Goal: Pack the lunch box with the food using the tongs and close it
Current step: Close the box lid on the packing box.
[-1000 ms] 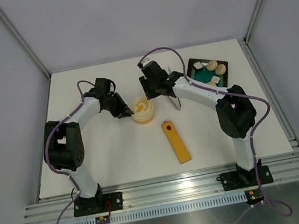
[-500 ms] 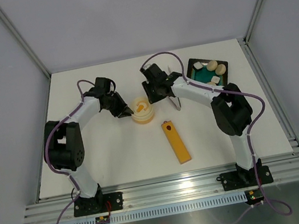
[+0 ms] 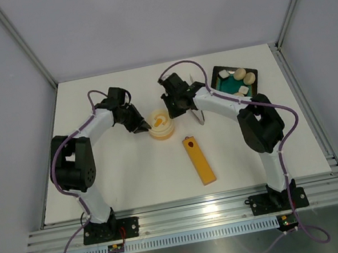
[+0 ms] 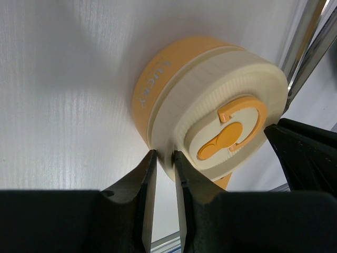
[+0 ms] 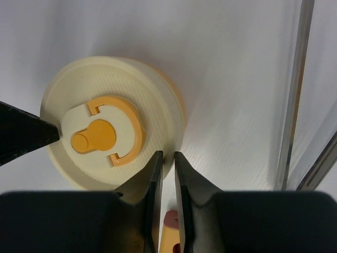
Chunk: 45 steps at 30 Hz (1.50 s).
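The cream-yellow lunch box (image 3: 160, 126) stands on the table with its lid (image 5: 100, 137) on, orange mark up. My left gripper (image 4: 162, 156) is shut on the lid's rim from the left. Opposite it, my right gripper (image 5: 167, 157) is shut on the rim at the right side; in the top view the two grippers (image 3: 143, 126) (image 3: 172, 109) flank the box. The silver tongs (image 3: 198, 112) lie on the table just right of the box, under the right arm, held by neither gripper. Pieces of food (image 3: 244, 76), cream ovals and white blocks, lie in the black tray. Whatever is inside the box is hidden.
The black tray with a green inside (image 3: 218, 78) sits at the back right. A long orange-yellow bar with a red dot (image 3: 198, 159) lies in front of the lunch box. The table's edges are framed by aluminium rails.
The right gripper's jaws have narrowed and closed onto the lid's rim, and the right arm has edged slightly toward the box. The left gripper and the lunch box have stayed put.
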### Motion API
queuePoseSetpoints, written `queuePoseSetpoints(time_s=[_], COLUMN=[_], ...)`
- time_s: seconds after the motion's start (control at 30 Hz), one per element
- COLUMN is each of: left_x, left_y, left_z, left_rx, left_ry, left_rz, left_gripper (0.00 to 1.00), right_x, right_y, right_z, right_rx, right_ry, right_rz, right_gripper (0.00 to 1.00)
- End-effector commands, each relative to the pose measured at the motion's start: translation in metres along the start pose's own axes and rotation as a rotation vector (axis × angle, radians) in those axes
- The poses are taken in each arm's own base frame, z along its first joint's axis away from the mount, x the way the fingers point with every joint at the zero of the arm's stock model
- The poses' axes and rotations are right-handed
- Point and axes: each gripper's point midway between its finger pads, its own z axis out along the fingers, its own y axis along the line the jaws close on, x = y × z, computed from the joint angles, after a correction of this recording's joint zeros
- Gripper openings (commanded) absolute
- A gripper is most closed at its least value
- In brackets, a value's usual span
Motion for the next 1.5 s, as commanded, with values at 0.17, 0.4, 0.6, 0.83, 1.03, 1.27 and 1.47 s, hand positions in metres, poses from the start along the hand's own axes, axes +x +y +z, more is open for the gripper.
queuePoseSetpoints(time_s=[0.17,0.4,0.6,0.83,1.03,1.27,1.47], left_x=[-0.010,-0.012,-0.014,-0.016,-0.020,-0.024,-0.026], left_y=[-0.014,-0.015,-0.017,-0.018,-0.019,-0.024,-0.026], left_z=[-0.003,-0.003,-0.002,0.000,0.003,0.001,0.001], left_rx=[0.027,0.029,0.031,0.026,0.025,0.026,0.028], left_ry=[-0.031,-0.035,-0.035,-0.036,-0.035,-0.041,-0.043], left_rz=[0.034,0.032,0.031,0.033,0.033,0.037,0.040], left_gripper=[0.22,0.22,0.22,0.22,0.22,0.22,0.22], right_x=[0.002,0.005,0.006,0.015,0.020,0.029,0.035], right_y=[0.011,0.012,0.013,0.017,0.021,0.028,0.033], right_z=[-0.003,-0.008,-0.016,-0.019,-0.025,-0.023,-0.024], right_rx=[-0.060,-0.065,-0.068,-0.072,-0.084,-0.102,-0.112], right_ry=[0.000,-0.004,-0.009,0.002,0.005,0.026,0.035], right_rz=[0.011,0.021,0.024,0.015,0.011,0.009,0.003], right_gripper=[0.18,0.15,0.16,0.15,0.15,0.15,0.15])
